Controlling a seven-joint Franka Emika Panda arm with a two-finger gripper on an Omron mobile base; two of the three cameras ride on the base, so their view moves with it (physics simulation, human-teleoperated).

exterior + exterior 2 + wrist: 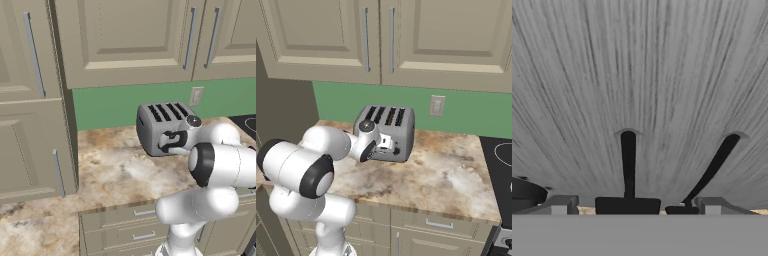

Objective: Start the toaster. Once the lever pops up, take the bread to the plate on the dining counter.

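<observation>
Toaster (165, 127) sits on the marbled counter (115, 172), back near the green wall (115, 105), under the beige upper cabinets (130, 40). Four slots on top; from the right base view something brownish shows in one of the slots, probably the bread (389, 116), but too small to be sure. White wall outlet (196, 96) just behind and to the right of the toaster. Dark cooktop (501, 160) off at the right end of the counter.

Arm is reached forward with the gripper (172, 142) pressed right up at the toaster's front face. Fingers (562, 204) are spread wide, released, nothing between them. Up close, the brushed grey front of the toaster is directly ahead of the hand, with two dark vertical lever slots: one lever (628, 202) sits at the bottom of its slot, its flat dark tab between the fingertips. Second lever (681, 210) is also low, beside the other fingertip; its slot looks slanted from the close angle. Edge of a round dark knob (524, 192) at lower left of that view.

Can't tell whether a fingertip is actually touching a lever tab or just beside it. Drawers (130, 227) with bar handles below the counter.
</observation>
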